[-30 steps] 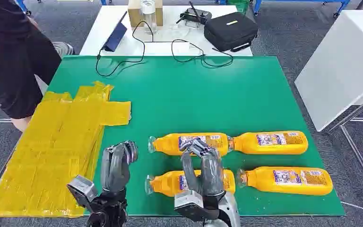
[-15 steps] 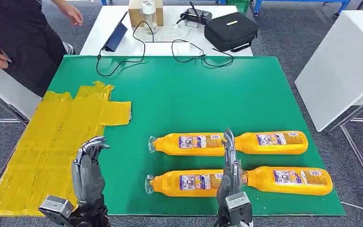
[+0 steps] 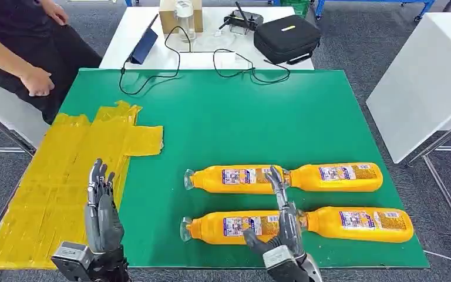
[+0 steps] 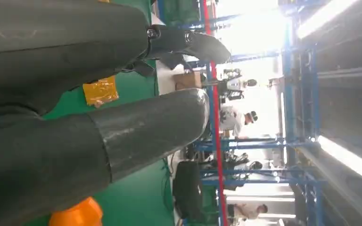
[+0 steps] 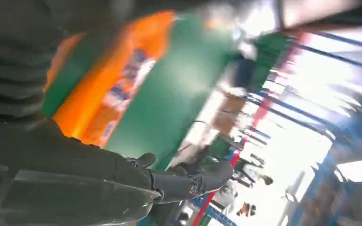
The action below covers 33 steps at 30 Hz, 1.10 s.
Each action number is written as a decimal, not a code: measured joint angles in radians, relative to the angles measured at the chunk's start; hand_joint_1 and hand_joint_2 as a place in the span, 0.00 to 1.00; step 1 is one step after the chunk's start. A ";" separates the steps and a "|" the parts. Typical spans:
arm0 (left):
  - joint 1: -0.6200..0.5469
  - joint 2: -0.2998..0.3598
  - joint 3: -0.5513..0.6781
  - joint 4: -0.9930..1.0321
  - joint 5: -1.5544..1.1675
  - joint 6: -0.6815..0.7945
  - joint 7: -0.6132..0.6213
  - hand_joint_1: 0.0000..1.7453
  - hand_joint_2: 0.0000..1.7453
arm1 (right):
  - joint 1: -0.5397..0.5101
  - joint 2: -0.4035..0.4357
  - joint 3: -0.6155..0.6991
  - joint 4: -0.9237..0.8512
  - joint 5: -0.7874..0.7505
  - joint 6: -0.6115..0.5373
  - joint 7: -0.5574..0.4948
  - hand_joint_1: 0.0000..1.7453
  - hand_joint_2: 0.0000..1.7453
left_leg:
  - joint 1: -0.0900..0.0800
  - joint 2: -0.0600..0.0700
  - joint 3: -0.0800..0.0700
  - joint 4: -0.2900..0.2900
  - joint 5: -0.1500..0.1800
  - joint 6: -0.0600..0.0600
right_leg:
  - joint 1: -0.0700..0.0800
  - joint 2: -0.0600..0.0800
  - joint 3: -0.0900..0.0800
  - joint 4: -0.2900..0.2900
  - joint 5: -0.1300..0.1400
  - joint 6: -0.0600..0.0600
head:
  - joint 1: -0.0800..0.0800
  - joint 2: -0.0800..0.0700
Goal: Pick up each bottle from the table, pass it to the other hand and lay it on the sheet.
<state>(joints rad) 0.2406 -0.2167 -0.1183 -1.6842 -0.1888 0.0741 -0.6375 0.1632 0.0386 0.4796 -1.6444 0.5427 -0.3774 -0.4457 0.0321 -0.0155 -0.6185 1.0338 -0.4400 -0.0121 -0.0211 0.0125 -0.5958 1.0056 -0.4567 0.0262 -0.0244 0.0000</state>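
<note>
While on green table [image 3: 223,117], four orange bottles [image 3: 235,178], full, capped, lying flat

Dark grey, many-fingered left hand [image 3: 101,214] with glossy segmented fingers above a silver boxy wrist block. Matching dark grey right hand [image 3: 283,226], thumb thick and rounded. Ribbed grey cover behind each.

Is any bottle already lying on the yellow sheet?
No, in the head view all four bottles lie on the green table, to the right of the yellow sheet, which has none on it.
</note>
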 measured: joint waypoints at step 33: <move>-0.075 0.016 0.048 0.128 0.108 -0.122 0.028 0.00 0.00 | 0.360 -0.296 -0.938 -0.515 0.204 0.833 0.047 0.00 1.00 | -0.005 0.000 0.001 0.000 -0.002 0.006 | -0.005 -0.001 0.001 -0.001 0.000 0.007 | 0.000 0.000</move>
<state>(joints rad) 0.1657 -0.2007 -0.0706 -1.5561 -0.0805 -0.0477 -0.6100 0.5235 -0.2571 -0.4580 -2.1591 0.7465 0.4554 -0.3990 0.0271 -0.0159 -0.6176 1.0342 -0.4418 -0.0063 -0.0265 0.0118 -0.5951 1.0047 -0.4563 0.0330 -0.0244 0.0000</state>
